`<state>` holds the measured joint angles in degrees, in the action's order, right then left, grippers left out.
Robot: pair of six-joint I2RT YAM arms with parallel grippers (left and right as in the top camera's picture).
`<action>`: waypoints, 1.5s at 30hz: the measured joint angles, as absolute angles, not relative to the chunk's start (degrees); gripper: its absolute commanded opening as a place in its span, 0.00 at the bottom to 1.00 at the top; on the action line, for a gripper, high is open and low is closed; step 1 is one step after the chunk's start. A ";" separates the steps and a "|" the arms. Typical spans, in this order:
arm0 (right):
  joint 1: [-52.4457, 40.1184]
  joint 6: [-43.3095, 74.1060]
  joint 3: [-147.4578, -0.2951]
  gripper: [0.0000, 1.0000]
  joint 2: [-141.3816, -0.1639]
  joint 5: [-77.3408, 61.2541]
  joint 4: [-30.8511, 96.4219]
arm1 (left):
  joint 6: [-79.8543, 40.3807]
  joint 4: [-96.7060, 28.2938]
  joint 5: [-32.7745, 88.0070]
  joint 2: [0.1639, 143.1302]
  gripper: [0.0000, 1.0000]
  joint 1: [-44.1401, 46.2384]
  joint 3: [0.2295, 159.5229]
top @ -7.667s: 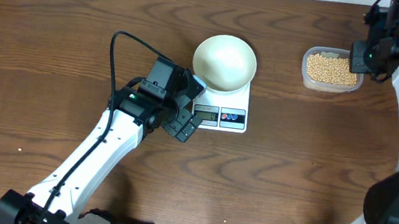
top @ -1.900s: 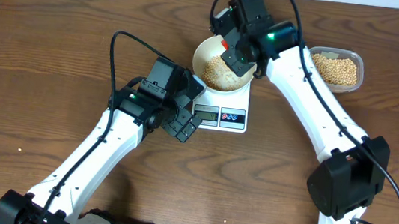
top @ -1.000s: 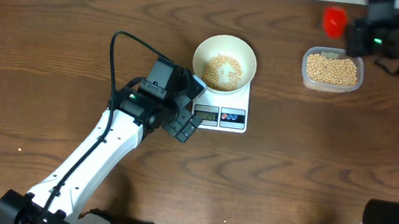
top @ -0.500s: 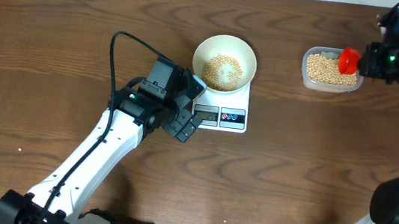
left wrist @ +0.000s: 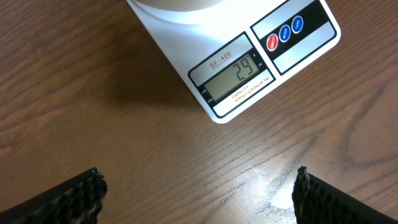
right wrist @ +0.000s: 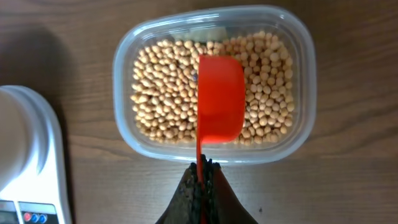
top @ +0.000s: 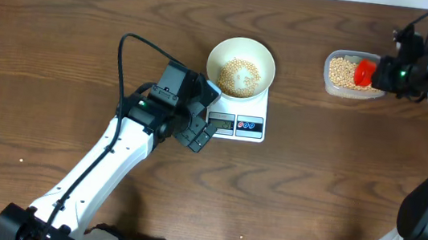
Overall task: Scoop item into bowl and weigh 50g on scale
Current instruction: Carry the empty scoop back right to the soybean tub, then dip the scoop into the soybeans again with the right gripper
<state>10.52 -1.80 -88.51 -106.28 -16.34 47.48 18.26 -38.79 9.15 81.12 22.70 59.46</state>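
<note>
Nearest my side of the bench, the left gripper (left wrist: 199,202) hangs over bare wood just on the near-left side of the scale (top: 239,116). Its fingers are spread wide with nothing between them. Its wrist camera looks straight at the LCD display (left wrist: 233,73), which reads 29, beside the red button (left wrist: 272,42) and the blue buttons (left wrist: 291,28).

On the scale, toward the middle of the far edge, sits the white bowl (top: 216,50) with a shallow layer of soybeans (top: 239,76) in it.

Farthest off, near the far right corner, stands the clear plastic tub (right wrist: 305,93), well stocked with soybeans (right wrist: 161,93). The right gripper (right wrist: 202,182) is clenched on the thin handle of the red scoop (right wrist: 221,99). The scoop's cup is over the tub's middle; I cannot tell whether it is touching the beans.

I judge this to be the refill step, since 29 is well short of 50. The next move calls for digging in and lifting out a moderate load. I would then carry it level to the bowl and tip it slowly while I watch the display.
</note>
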 measured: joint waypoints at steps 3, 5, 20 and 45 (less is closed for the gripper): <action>10.52 -1.63 -86.13 0.01 -106.28 -16.56 44.45 | 18.26 -38.79 9.15 81.12 0.98 22.70 59.46; 10.52 -1.58 -84.90 0.01 -106.28 -17.10 42.44 | 18.26 -38.81 9.15 81.12 0.98 22.70 59.46; 9.43 1.10 -80.84 0.01 -106.28 -22.24 37.34 | 18.26 -38.81 9.15 81.12 0.98 22.70 59.46; 21.08 2.35 -80.40 0.01 -106.28 -38.81 36.36 | 18.26 -38.81 9.15 81.12 0.98 22.70 59.46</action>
